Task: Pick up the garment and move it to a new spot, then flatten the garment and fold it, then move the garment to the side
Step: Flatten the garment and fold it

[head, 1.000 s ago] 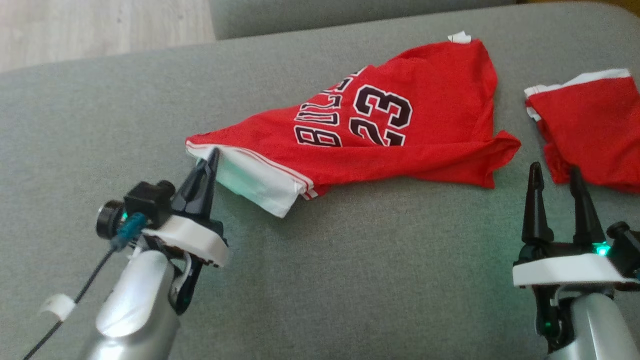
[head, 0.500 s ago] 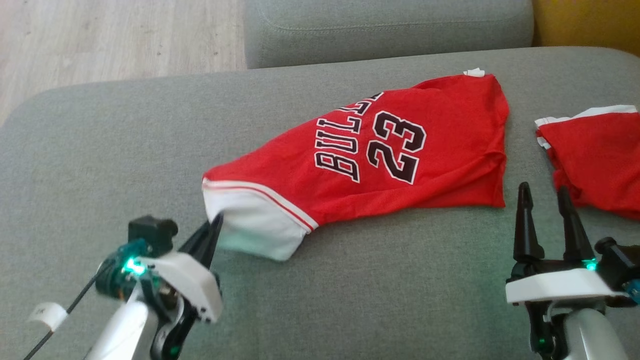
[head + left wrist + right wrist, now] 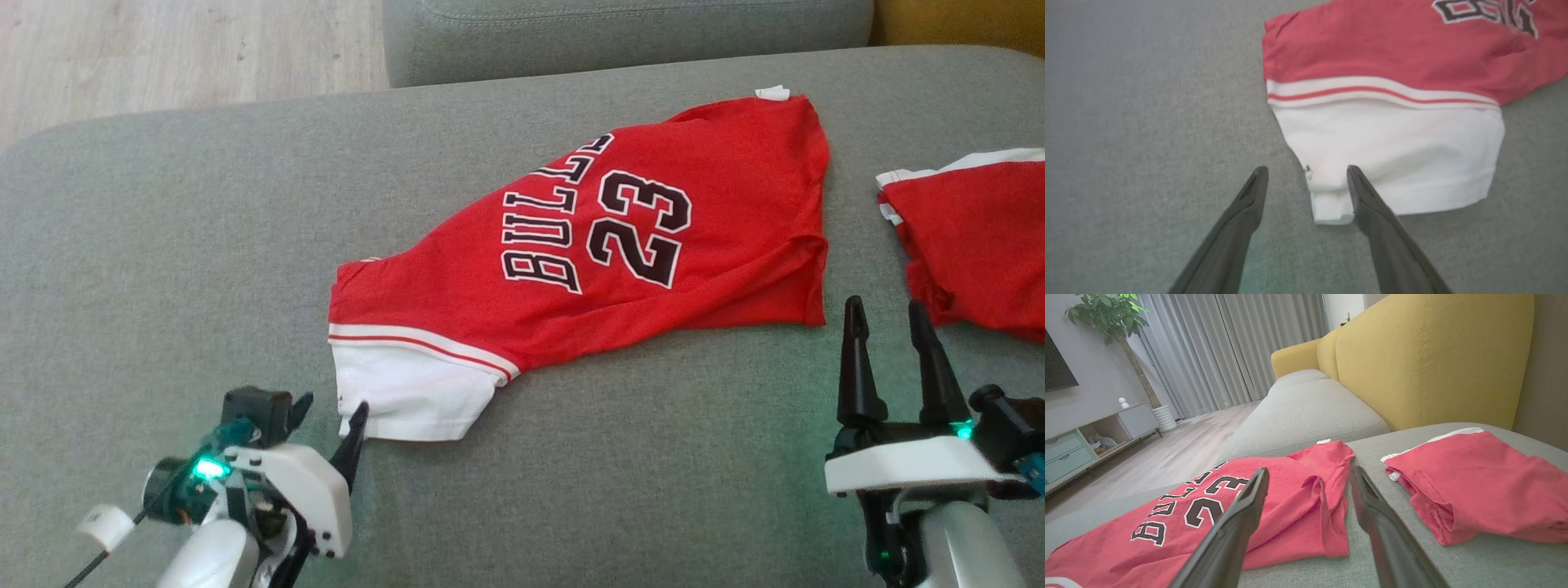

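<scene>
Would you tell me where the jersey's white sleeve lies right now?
In the head view, the white sleeve lies flat on the grey cushion at lower left, its corner between the open jaws of the left gripper.

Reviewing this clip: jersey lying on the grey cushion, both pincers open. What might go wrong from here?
1. A corner of the white sleeve lies between the fingers of the open left pincer; pulling away might snag it and drag the jersey.
2. The jersey's edge nearest the right pincer is bunched; folding before flattening would likely trap creases.
3. A second red garment lies close beside the right pincer and might get caught.
</scene>
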{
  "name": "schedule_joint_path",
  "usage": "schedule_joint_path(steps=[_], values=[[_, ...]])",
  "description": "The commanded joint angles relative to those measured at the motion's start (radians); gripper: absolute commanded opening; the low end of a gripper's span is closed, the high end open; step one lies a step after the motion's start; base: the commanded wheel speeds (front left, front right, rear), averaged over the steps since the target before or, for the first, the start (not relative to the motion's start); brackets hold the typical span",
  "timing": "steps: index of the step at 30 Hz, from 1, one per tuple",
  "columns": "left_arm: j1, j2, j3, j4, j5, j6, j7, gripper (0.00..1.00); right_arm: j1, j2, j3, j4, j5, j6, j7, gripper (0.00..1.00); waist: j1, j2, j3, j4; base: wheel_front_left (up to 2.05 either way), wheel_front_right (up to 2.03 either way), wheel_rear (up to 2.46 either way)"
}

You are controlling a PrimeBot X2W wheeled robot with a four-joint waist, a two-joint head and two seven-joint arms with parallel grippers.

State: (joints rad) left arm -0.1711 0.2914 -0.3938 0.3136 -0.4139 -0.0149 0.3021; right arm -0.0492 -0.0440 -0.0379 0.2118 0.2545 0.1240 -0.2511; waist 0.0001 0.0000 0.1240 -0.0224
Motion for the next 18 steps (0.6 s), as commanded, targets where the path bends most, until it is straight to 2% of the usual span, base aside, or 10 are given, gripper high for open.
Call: schedule_joint_path(steps=[1, 11, 18], values=[[-0.062, 0.022, 0.042, -0.031, 0.008, 0.012, -0.026, 1.00, -0.032, -0.006, 0.019, -0.026, -0.007, 0.007, -0.011, 1.00, -0.0001, 0.0000, 0.000, 0.003, 0.00, 0.00, 0.00], [-0.074, -0.019, 0.087, -0.110, 0.031, 0.038, -0.338, 1.00, -0.043, -0.006, -0.008, -0.049, -0.021, 0.007, -0.011, 1.00, -0.0001, 0.0000, -0.021, 0.037, 0.00, 0.00, 0.00], [0.006, -0.074, 0.091, -0.127, 0.042, 0.086, -0.497, 1.00, -0.031, -0.006, -0.015, -0.064, -0.031, 0.007, -0.011, 1.00, -0.0001, 0.0000, -0.034, 0.043, 0.00, 0.00, 0.00]])
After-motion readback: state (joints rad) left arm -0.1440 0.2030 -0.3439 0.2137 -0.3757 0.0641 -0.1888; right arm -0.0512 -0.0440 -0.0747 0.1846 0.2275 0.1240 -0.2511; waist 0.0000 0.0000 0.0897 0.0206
